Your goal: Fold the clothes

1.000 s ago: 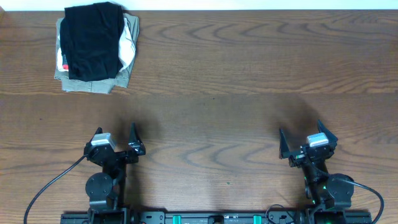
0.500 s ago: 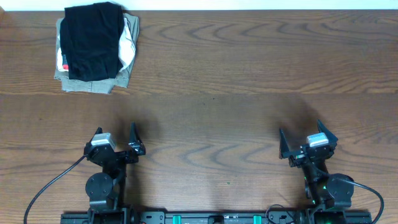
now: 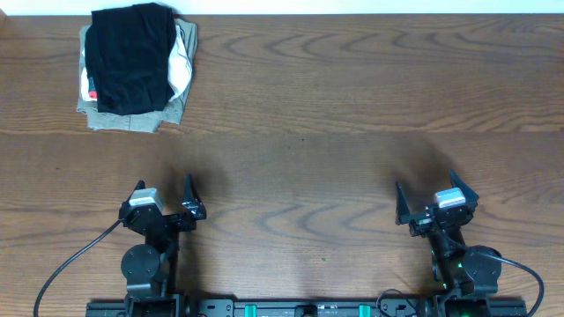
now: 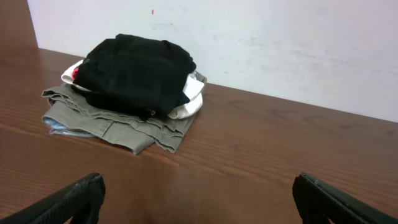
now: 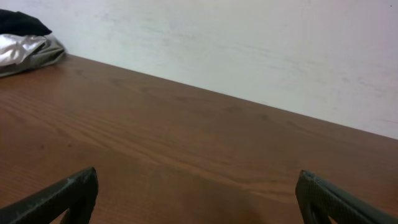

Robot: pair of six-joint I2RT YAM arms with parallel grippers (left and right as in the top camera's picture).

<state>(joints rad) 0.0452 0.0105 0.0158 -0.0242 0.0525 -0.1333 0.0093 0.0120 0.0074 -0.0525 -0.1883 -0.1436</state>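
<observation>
Black pants [image 3: 132, 57] lie folded on top of the pile of clothes [image 3: 123, 119] at the table's [image 3: 335, 88] far left corner, long axis running near-to-far, bit of red showing at the near-left edge. Left gripper [image 3: 163, 185] and right gripper [image 3: 425, 182] both spread wide, empty, at the near edge, well apart from the pile

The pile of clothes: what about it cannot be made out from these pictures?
- Overhead: the black garment on top hides most of the white piece and the olive piece under it.
- Left wrist: the red spot at the left side is too small to identify.
- Right wrist: the left edge cuts off the pile; only a corner shows.
</observation>
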